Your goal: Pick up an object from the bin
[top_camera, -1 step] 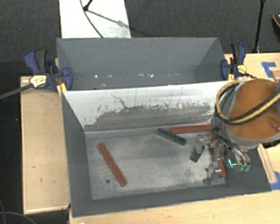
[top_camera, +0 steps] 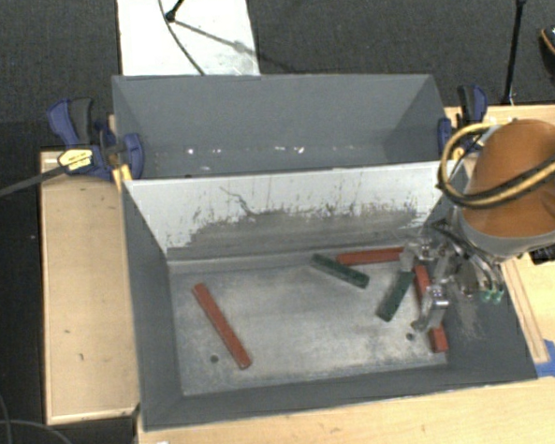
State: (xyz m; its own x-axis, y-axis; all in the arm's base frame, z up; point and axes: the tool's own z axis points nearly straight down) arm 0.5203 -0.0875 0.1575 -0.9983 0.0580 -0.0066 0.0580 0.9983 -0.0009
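My gripper (top_camera: 437,289) is low at the right side of the bin, close to the right wall. Directly beneath it lies a red stick (top_camera: 437,338), running front to back, with its near end poking out below the gripper and its middle hidden by it. A dark green stick (top_camera: 392,300) lies tilted just to the gripper's left, its upper end next to the gripper. Further back, a second green stick (top_camera: 340,271) lies slanted, and another red stick (top_camera: 368,256) lies along the foot of the back wall.
A long red stick (top_camera: 220,326) lies diagonally on the left half of the bin floor, far from the gripper. The right wall rises right beside the gripper. The arm's orange cover and cables hang over the bin's right rim.
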